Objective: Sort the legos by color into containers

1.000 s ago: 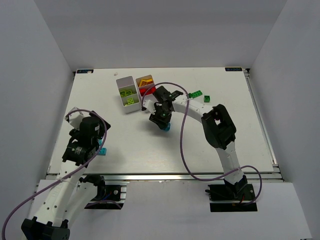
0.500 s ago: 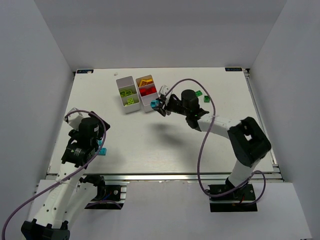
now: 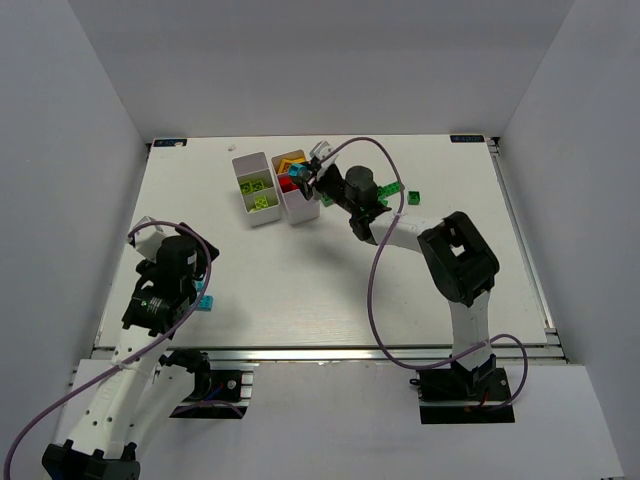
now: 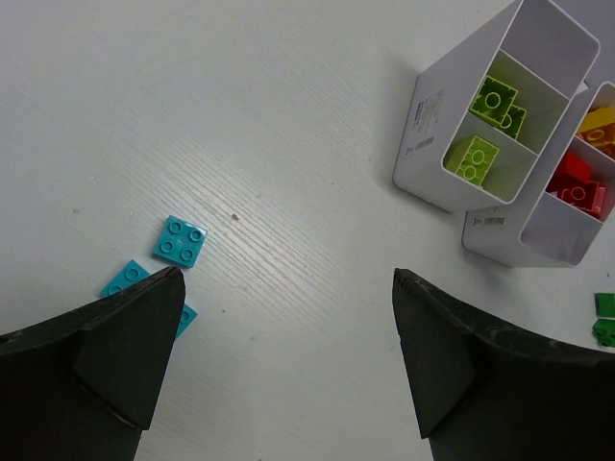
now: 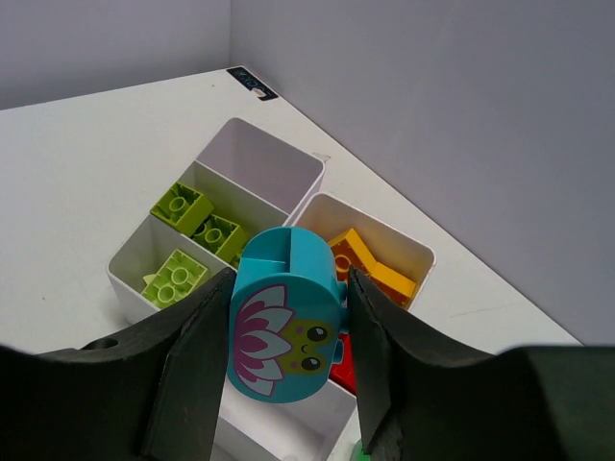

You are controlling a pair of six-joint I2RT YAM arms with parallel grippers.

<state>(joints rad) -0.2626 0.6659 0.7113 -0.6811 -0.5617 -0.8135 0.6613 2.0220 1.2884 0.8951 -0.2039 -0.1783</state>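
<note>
Squarely between the black fingers (image 5: 202,365) of the right claw (image 5: 288,288) sits a cyan piece (image 5: 286,336). It is a smooth, glossy plastic block with a rounded face, printed with a pink-and-white lotus and a small green smiling figure. The claw is partly closed and pinches the piece on both flanks, and the piece hangs in the air above the containers. From the wrist view it covers part of the middle compartment of the right-hand tray (image 5: 415,252). That tray is a narrow white plastic box with thin walls. Orange and yellow bricks (image 5: 370,267) lie in its far cell, and red bricks (image 5: 344,370) show just beside the claw's finger. Touching it side by side stands the other tray (image 5: 312,173), where studded lime bricks (image 5: 197,219) lie in the middle and near cells. Several green bricks (image 3: 413,196) lie on the tabletop (image 4: 288,125) close to the right arm, past the trays. The tabletop is white with a fine wood grain. Well apart, near the left front, the left claw (image 4: 288,355) stands spread wide and grips nothing. Its dark, wedge-shaped fingers hover over the tabletop. A flat square cyan plate (image 4: 180,240) with four studs lies just beyond its left finger, and more cyan pieces (image 4: 125,279) are partly hidden by that finger.
</note>
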